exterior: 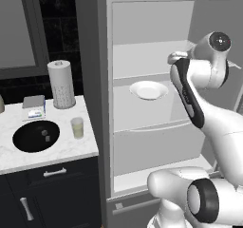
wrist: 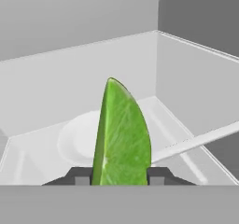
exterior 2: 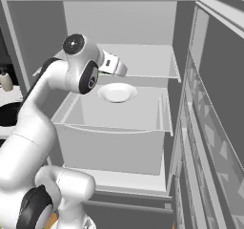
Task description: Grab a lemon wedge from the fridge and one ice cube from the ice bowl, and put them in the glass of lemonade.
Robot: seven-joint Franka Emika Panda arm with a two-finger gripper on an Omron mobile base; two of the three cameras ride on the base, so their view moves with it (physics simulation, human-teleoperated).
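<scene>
So the pincer point(wrist: 120, 176) was clamped on the lemon wedge point(wrist: 122, 134) inside the fridge point(exterior: 107, 127); ice cube and the drop into the glass of lemonade point(exterior: 77, 127) remained

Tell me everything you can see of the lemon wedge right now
The lemon wedge is a thin, yellowish-green sliver with a faintly veined surface, curved on one edge and ending in a sharp tip. In the hand view it stands on end between the two dark fingertips of the gripper, which press on it from either side. It is lifted clear of the white plate behind it, inside the pale interior of the open fridge.
</scene>
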